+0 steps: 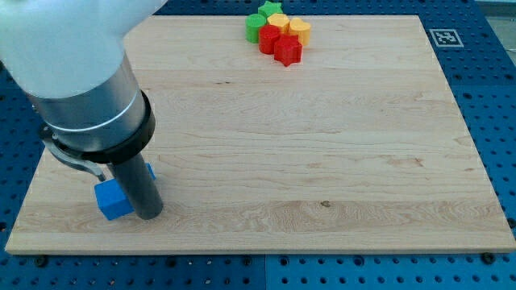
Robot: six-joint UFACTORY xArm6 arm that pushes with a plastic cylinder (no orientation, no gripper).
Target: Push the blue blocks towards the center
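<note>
A blue cube (112, 200) lies near the board's bottom left corner. A second blue block (150, 171) shows only as a sliver behind the rod, just above and right of the cube; its shape cannot be made out. My tip (148, 215) rests on the board right against the blue cube's right side. The arm's large grey body fills the view's top left and hides the board there.
A tight cluster sits at the top edge of the wooden board (322, 145): a green star (273, 9), a green cylinder (255, 26), two yellow blocks (295, 29), a red block (269, 40) and a red star (288, 51).
</note>
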